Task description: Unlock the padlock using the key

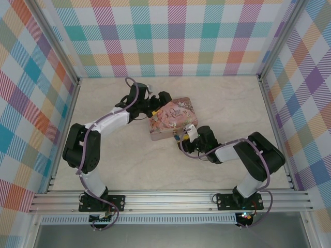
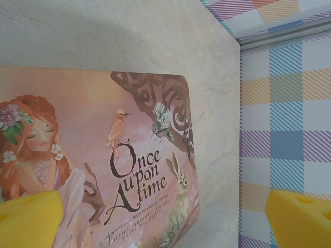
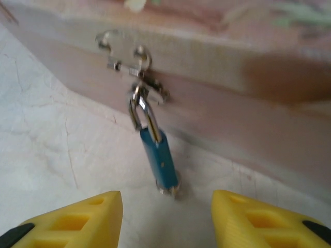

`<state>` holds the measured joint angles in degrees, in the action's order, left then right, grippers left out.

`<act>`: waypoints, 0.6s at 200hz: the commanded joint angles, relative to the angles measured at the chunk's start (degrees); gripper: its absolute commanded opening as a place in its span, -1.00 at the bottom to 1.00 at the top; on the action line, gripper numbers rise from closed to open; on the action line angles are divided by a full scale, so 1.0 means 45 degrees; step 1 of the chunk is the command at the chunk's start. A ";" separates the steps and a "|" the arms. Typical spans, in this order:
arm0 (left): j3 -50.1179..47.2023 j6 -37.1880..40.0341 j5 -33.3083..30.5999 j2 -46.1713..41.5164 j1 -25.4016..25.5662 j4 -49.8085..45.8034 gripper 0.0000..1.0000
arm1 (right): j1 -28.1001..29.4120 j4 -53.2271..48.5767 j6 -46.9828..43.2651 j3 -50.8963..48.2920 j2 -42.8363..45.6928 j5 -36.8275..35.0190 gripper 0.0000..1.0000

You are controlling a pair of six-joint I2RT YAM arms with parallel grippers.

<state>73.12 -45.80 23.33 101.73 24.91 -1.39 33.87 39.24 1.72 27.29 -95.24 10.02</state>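
Currently I count one tin (image 1: 172,120), one padlock (image 3: 159,155) and two claws. The tin sits mid-table (image 1: 227,103), with marble surface running out to the checked walls (image 1: 176,36) on three sides. From the right wrist, the padlock hangs off the tin's front hasp (image 3: 129,67) at 12 o'clock of the right claw (image 3: 168,206), just beyond its fingers and untouched. That claw stands partly spread, gripping nothing. The left claw (image 2: 165,217) spreads wide over the lid.

light: bright, even | shadows: soft beside tin (image 1: 170,120) | right wrist view: padlock (image 3: 159,157) blurred, upper right smeared | overhead view: sharp
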 commanded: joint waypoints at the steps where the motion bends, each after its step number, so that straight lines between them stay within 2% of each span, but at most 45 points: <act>1: 0.0355 -0.0061 -0.0049 0.0270 0.0051 -0.0076 1.00 | 0.0186 0.1021 -0.0381 0.0570 -0.0474 -0.0175 -0.04; 120: 0.0663 -0.0291 -0.0121 0.0693 0.0032 -0.0216 1.00 | 0.0421 0.1207 -0.0595 0.0762 -0.1212 -0.0115 -0.41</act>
<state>74.19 -46.78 23.27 104.51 24.91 -1.58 34.92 43.68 0.45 29.28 -99.92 8.78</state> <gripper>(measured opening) 0.999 0.315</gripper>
